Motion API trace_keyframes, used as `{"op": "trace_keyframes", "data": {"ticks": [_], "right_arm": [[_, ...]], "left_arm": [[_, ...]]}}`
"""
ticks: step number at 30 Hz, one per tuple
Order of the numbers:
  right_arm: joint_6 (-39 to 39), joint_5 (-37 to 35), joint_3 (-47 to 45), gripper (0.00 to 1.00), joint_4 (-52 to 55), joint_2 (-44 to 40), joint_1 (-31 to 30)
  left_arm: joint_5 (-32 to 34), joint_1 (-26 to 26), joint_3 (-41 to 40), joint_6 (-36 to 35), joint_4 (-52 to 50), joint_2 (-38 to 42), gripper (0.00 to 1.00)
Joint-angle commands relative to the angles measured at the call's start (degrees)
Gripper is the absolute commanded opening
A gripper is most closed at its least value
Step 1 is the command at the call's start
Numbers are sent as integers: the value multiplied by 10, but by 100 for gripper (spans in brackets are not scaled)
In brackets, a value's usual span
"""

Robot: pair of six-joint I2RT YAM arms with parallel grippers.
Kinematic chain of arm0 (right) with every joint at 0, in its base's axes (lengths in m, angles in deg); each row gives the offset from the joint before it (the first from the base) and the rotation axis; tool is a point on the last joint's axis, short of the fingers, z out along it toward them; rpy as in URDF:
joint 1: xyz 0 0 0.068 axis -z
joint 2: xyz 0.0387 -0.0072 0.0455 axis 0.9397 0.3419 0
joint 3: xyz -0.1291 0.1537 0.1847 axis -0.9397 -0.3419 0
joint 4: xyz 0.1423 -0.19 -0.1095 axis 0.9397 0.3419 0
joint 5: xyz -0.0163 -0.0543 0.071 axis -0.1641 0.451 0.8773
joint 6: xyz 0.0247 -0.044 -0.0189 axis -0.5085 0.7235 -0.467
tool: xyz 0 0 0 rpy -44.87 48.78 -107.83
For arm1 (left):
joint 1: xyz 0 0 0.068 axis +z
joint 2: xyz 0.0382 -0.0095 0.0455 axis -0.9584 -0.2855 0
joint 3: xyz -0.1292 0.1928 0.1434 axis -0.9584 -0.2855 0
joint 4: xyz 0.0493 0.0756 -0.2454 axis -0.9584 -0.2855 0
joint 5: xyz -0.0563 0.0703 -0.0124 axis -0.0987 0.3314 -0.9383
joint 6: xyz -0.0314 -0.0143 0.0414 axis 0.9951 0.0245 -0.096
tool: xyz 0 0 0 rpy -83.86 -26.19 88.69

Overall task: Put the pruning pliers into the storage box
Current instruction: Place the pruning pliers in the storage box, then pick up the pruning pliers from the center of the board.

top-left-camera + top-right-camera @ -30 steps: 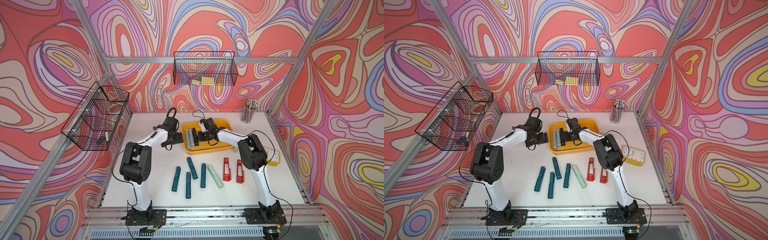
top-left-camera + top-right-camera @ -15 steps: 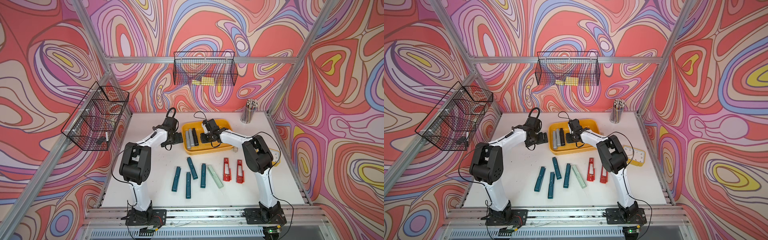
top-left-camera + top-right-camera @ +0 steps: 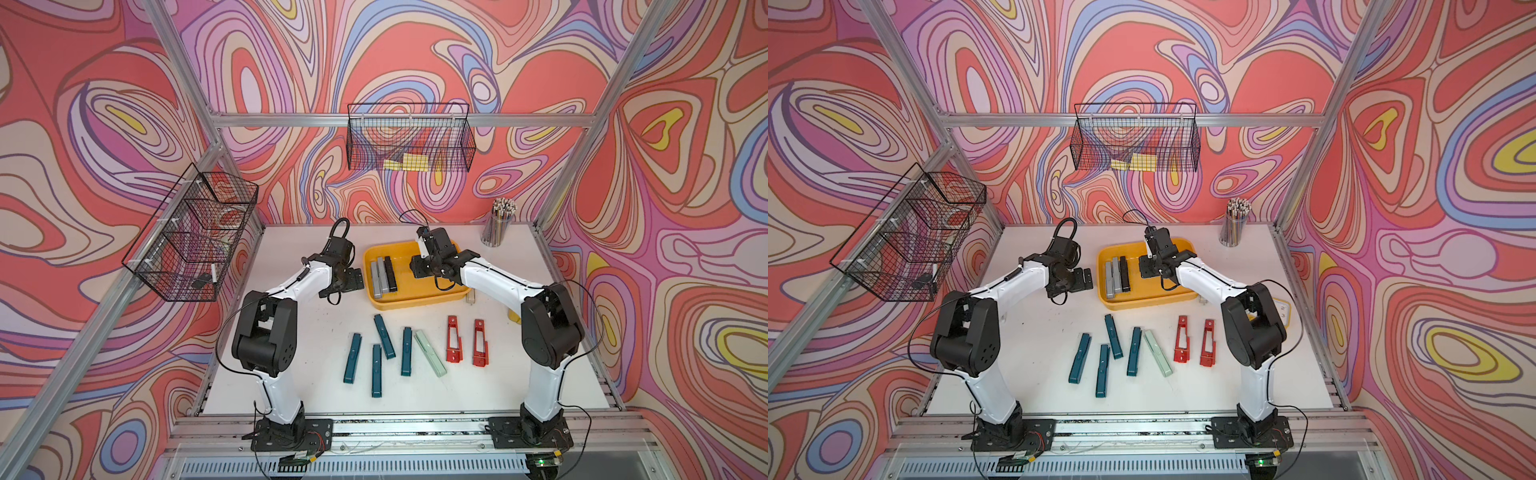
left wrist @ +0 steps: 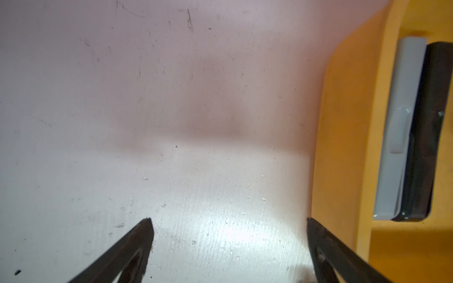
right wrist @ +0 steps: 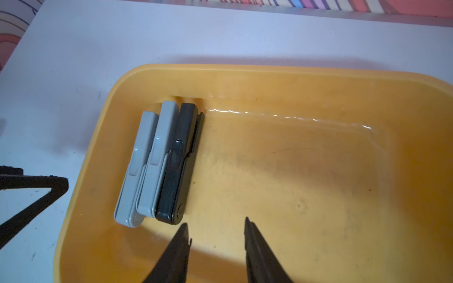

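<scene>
Storage box: the yellow storage box (image 3: pixel 415 301) sits at the back middle of the table (image 3: pixel 519 374), with most of its floor bare.
In the box: two grey pliers (image 5: pixel 137 169) and the black pliers (image 5: pixel 176 164) lie side by side, touching, against one short end.
Right gripper: the right gripper (image 5: pixel 217 229) hangs over the box floor just beside the black pliers' near end, jaws parted with nothing between them.
Left gripper: the left gripper (image 4: pixel 229 220) is spread wide and empty above bare table, with one fingertip just beside the box's outer wall.
Waiting on the table: four teal pliers (image 3: pixel 384 336), the mint pliers (image 3: pixel 431 353) and two red slotted pliers (image 3: pixel 454 338) lie in a loose row in front of the box.
Unsure: a pale sliver (image 3: pixel 470 296) at the box's front corner, under the right arm, may be the beige one, but it is too hidden to say.
Step in hand: the right arm is empty over the box, so its next job looks to be fetching another.
Doing it well: rise clear of the rim before swinging out. Take a red bar, nearest that arm, across its narrow width at mid-length. Lay it parallel beside the black one, leaving room for the rest.
</scene>
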Motion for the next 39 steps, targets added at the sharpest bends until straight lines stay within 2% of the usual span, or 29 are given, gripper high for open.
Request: {"op": "trace_keyframes", "data": {"ticks": [1, 4, 9, 14, 25, 39], "right_arm": [[5, -38, -25, 50, 31, -37, 8], [4, -55, -41, 56, 51, -60, 25], [0, -72, -70, 60, 76, -106, 58], [-12, -139, -99, 66, 110, -131, 73], [-68, -146, -211, 68, 76, -182, 83], [-92, -149, -265, 68, 59, -223, 93]], "left_arm": [[9, 3, -8, -10, -25, 35, 99], [7, 3, -17, -12, -28, 60, 99], [-8, 2, -28, -16, -37, 102, 99], [-24, 2, -43, -18, -41, 138, 99], [-52, 3, -62, -36, -41, 173, 99], [-68, 2, -80, -33, -30, 179, 99]]}}
